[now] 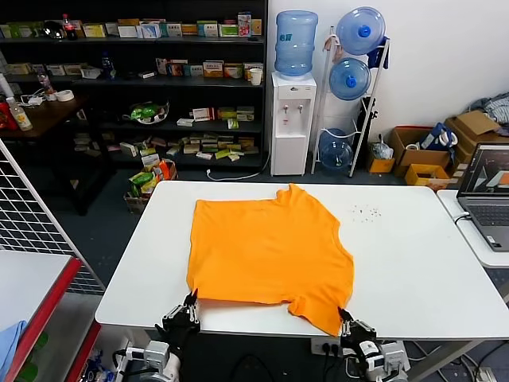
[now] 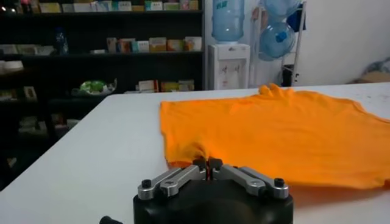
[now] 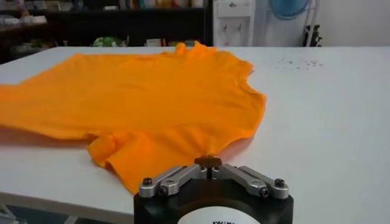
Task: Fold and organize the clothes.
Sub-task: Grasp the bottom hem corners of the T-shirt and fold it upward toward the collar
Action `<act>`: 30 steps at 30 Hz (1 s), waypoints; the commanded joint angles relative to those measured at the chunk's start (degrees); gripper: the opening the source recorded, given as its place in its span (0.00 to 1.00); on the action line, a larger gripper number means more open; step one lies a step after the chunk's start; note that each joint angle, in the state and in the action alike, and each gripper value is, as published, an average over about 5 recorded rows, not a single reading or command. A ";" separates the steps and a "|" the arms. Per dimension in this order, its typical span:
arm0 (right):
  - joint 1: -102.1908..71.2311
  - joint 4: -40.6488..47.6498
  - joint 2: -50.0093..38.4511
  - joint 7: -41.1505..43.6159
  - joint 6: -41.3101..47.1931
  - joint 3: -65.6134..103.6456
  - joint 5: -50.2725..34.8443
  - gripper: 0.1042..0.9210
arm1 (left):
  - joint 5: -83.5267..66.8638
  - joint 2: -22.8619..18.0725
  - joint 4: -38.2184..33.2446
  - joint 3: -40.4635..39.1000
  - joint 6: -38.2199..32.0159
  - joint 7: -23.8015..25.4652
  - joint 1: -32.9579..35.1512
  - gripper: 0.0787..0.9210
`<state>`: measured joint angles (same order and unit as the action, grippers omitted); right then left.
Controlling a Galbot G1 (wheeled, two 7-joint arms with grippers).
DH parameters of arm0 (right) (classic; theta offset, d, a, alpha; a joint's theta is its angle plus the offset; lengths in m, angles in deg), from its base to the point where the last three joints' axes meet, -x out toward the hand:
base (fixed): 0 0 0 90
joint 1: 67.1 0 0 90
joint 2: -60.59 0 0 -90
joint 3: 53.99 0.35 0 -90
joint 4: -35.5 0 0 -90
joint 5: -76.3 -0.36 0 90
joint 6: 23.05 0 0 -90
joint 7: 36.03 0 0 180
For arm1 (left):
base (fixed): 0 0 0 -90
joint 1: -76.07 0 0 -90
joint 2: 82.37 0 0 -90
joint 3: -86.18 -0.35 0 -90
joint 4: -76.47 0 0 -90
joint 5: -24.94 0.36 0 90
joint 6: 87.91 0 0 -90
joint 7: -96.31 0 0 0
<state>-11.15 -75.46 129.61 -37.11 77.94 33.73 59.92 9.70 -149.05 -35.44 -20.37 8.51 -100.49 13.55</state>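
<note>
The orange T-shirt (image 1: 270,247) lies spread flat on the white table (image 1: 413,263), plain side up, with one sleeve at the far edge and one at the near right. My left gripper (image 1: 190,300) is at the near left corner of the shirt, shut on its hem (image 2: 207,163). My right gripper (image 1: 344,316) is at the near right sleeve corner, shut on its edge (image 3: 208,161). The shirt shows in the left wrist view (image 2: 274,134) and the right wrist view (image 3: 152,97). No lettering or label shows.
A laptop (image 1: 487,191) sits on a side table at the right. A wire rack (image 1: 32,223) and a red-edged table with a blue cloth (image 1: 8,338) stand at the left. Small dark specks (image 1: 366,212) lie on the table. Shelves and a water dispenser (image 1: 293,119) stand behind.
</note>
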 commanded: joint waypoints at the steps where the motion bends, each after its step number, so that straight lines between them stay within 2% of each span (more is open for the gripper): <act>1: -6.03 -5.05 -0.56 -0.91 -3.06 1.00 3.28 0.02 | 0.28 0.40 -1.41 0.18 -0.46 -0.04 2.04 0.03; 5: -8.17 -7.21 -1.51 -1.68 -4.52 1.99 5.22 0.02 | 1.03 0.64 -1.78 0.18 -0.91 0.01 2.22 0.03; 10: -4.17 -5.39 -2.11 -1.57 -5.64 1.83 5.86 0.02 | 2.17 -0.72 0.77 -0.41 -1.47 0.07 -1.67 0.03; 20: 12.45 7.59 -3.34 -0.12 -8.90 0.11 0.97 0.02 | 5.21 -2.77 9.38 -1.11 -3.16 0.71 -11.95 0.03; 30: 24.42 16.66 -4.87 -0.32 -7.47 -3.80 -1.26 0.02 | 4.05 -2.07 16.89 -2.94 -2.99 0.83 -17.13 0.03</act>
<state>5.24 -64.42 125.28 -37.36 70.79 31.14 59.87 13.50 -150.87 -24.56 -22.81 5.75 -99.69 1.31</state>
